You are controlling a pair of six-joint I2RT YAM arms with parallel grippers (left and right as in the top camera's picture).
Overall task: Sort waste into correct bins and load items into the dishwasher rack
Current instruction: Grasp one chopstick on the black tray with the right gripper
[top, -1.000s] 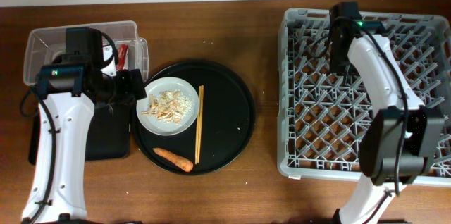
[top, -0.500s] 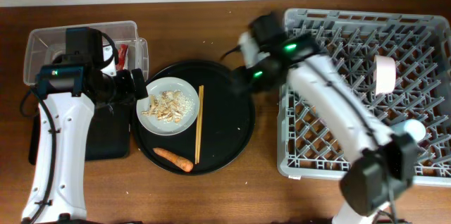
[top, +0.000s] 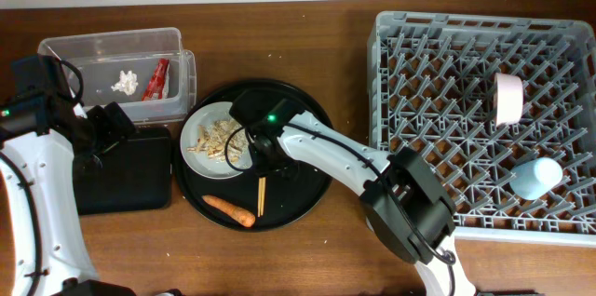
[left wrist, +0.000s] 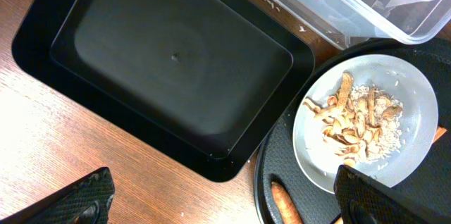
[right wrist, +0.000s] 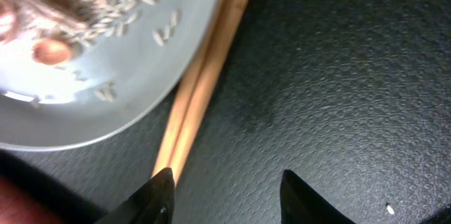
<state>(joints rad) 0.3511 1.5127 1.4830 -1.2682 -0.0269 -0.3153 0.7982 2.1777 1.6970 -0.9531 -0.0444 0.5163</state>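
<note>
At the far left of the tabletop [top: 279, 45], we see the left pincer [top: 110, 121] hanging over the near corner of the shallow black tray [top: 126, 175], its fingers spread wide and holding nothing; the wrist view shows the two tips far apart at the bottom edge. Behind it stands the clear tub [top: 112, 37], with the white tissue [top: 124, 81] and the red wrapper [top: 155, 79] lying inside.

Just beside these sits the round black tray [top: 298, 203]. On its left half rests the grey plate [top: 200, 152], carrying the pile of food scraps [top: 222, 138]. The chopsticks [top: 261, 194] lie touching the plate's right edge, and the carrot [top: 229, 210] lies at the tray's near rim. We find the right pincer [top: 256, 142] low over the chopsticks, fingers parted, gripping nothing; in its wrist view the sticks run toward one fingertip.

At the right stands the rack [top: 377, 100], with the white bowl [top: 510, 98] tipped on its side among the pegs and the blue cup [top: 537, 177] nearer us.
</note>
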